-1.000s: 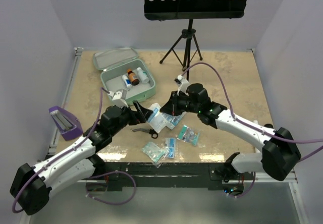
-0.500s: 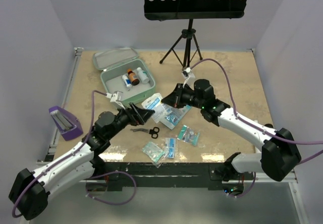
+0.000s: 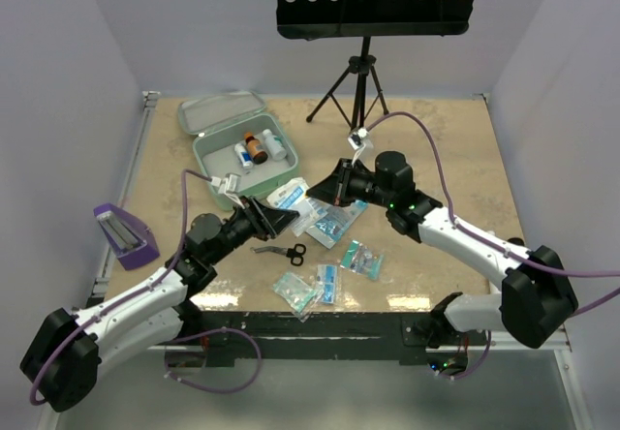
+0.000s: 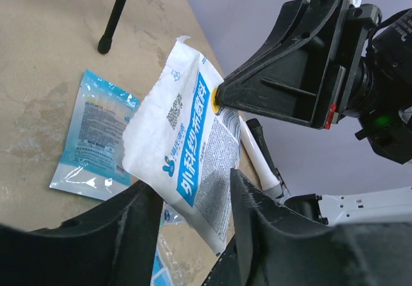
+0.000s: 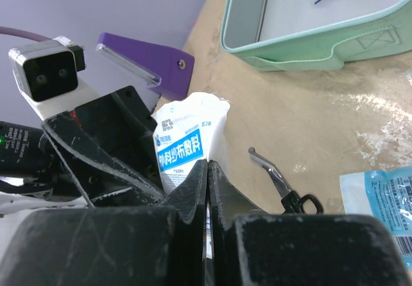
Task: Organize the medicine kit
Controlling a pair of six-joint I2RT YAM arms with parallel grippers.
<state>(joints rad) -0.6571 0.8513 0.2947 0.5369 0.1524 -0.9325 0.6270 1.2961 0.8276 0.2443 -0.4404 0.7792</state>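
Note:
The medicine kit [image 3: 201, 149] lies open at the back left, mint-green, with its lid [image 3: 218, 112] flat behind it; its wall [image 5: 322, 38] shows in the right wrist view. Mid-table, above the surface, my right gripper [image 3: 318, 193] [image 5: 207, 167] is shut on one end of a white packet with blue print [image 3: 291, 196] [image 4: 187, 151] [image 5: 183, 147]. My left gripper [image 3: 281, 219] [image 4: 190, 186] has its fingers on either side of the packet's other end. They stand apart, wider than the packet is thick.
Small bottles [image 3: 254, 147] lie inside the kit. Black-handled scissors [image 3: 281, 251] [image 5: 283, 183] and several blue packets [image 3: 334, 222] [image 3: 310, 288] [image 4: 96, 138] lie on the table under the grippers. A purple holder [image 3: 126, 234] sits at the left edge. A music stand's tripod [image 3: 358, 81] stands at the back.
The right gripper lifted the packet and drew back toward the rear. The left gripper came up to the packet's free end, and its jaws have narrowed around it.

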